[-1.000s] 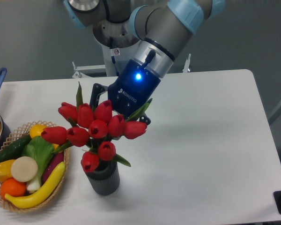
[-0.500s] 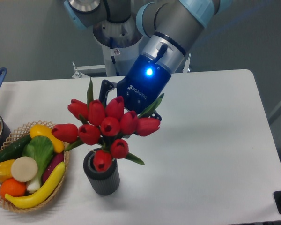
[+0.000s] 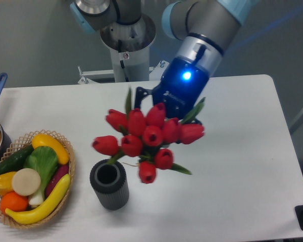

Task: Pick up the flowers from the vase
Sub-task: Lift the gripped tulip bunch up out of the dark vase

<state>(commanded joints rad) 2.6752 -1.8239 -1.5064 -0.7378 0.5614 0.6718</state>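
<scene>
One bunch of ten red tulips point(image 3: 150, 138) hangs above the middle of the white bench point(image 3: 232, 151), grasped by the single end effector point(image 3: 164, 113). One ribbed dark grey vase point(image 3: 109, 184) stands open-mouthed near the front edge, beside one wicker basket point(image 3: 65, 189) of produce at the front-left corner; a grey wall point(image 3: 30, 35) lies behind.

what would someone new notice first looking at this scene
The bunch of red tulip buds with green stems stands out first, hanging mid-frame, clear of the small dark grey ribbed vase, whose round mouth now shows empty. Just behind the blooms, the robot's blue hand with its glowing light seems to hold them, though the flowers hide its fingers. At the left edge sits a woven wicker basket of bright fruit and vegetables.
</scene>
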